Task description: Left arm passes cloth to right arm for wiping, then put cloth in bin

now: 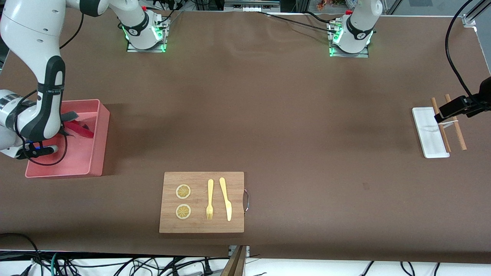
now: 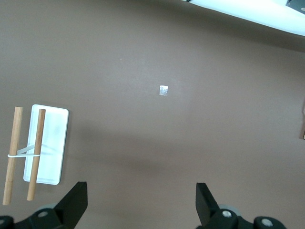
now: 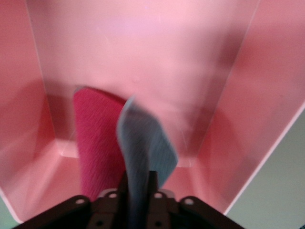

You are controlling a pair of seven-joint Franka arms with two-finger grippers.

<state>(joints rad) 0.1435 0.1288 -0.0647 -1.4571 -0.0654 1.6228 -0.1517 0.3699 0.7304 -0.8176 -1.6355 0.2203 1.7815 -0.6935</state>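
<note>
The bin (image 1: 98,153) is a salmon-pink tub at the right arm's end of the table. My right gripper (image 1: 66,132) reaches down inside it, mostly hidden by the arm in the front view. In the right wrist view the bin (image 3: 143,57) fills the picture. The right gripper (image 3: 138,174) there is shut on the cloth (image 3: 97,138), which hangs from it with the magenta face beside the grey one. A magenta fold of the cloth (image 1: 80,131) shows in the front view. My left gripper (image 1: 447,115) waits open and holds nothing, above the white tray. Its fingers (image 2: 76,195) stand wide apart over bare table.
A wooden cutting board (image 1: 201,202) with two lemon slices, a fork and a knife lies near the front camera. A flat white tray (image 1: 427,132) with two wooden sticks (image 1: 456,126) lies at the left arm's end. Cables hang over the table edges.
</note>
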